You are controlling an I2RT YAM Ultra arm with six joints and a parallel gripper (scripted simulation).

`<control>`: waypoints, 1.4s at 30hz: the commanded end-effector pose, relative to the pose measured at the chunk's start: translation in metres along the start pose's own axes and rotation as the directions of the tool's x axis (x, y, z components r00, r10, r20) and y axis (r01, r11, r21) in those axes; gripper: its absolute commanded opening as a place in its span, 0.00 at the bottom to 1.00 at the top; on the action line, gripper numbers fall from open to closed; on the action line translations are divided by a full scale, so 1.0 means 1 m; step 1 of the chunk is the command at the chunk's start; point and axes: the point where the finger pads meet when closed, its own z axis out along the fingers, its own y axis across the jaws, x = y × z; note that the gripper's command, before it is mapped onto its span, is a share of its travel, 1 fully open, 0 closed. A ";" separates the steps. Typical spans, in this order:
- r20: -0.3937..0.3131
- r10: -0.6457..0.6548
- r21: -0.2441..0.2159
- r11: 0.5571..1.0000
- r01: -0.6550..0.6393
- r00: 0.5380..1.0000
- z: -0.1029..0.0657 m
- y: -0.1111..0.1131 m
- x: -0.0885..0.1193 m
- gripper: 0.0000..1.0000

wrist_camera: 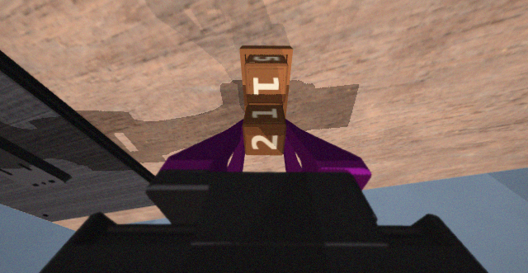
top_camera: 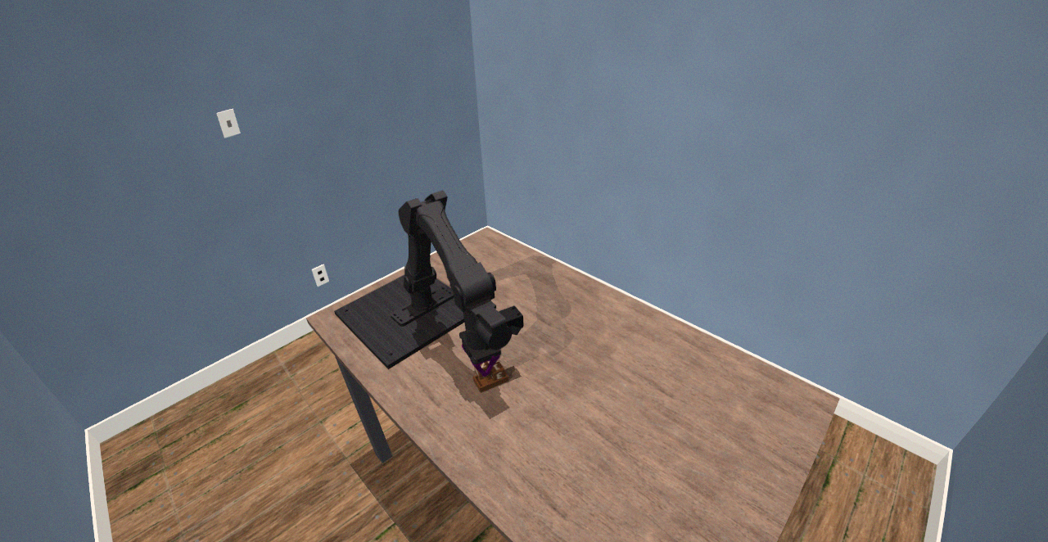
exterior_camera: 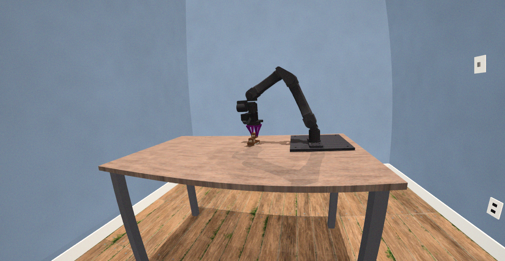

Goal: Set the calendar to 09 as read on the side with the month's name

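My gripper [top_camera: 485, 370] [exterior_camera: 253, 134] [wrist_camera: 264, 124] has purple fingers and is shut on a brown cube [exterior_camera: 253, 135] [wrist_camera: 264, 145]. This held cube shows a white 2 and a shaded 1 in the wrist view and is raised above the tray's near end. The small brown tray [top_camera: 492, 386] [wrist_camera: 266, 48] rests on the table. The other cube [top_camera: 502, 374] [exterior_camera: 251, 140] [wrist_camera: 265, 84] sits in the tray's far part in the wrist view, with a 1 on top and a 5 on its far side. The month's name is not readable. The tray's near end is hidden behind the held cube.
The wooden table [top_camera: 622, 407] [exterior_camera: 176, 160] carries the arm's black base plate [top_camera: 388, 337] [exterior_camera: 335, 142] [wrist_camera: 82, 157]. The plate lies left of the tray in the wrist view. The table's long edge runs beyond the tray in the top view. The arm's shadows fall around the tray.
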 end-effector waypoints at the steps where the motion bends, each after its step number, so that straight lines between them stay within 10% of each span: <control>1: 0.012 0.000 0.015 1.000 0.000 1.000 -0.002 -0.003 -0.002 0.27; 42: 0.012 0.000 0.015 1.000 0.000 1.000 0.012 -0.003 -0.002 0.27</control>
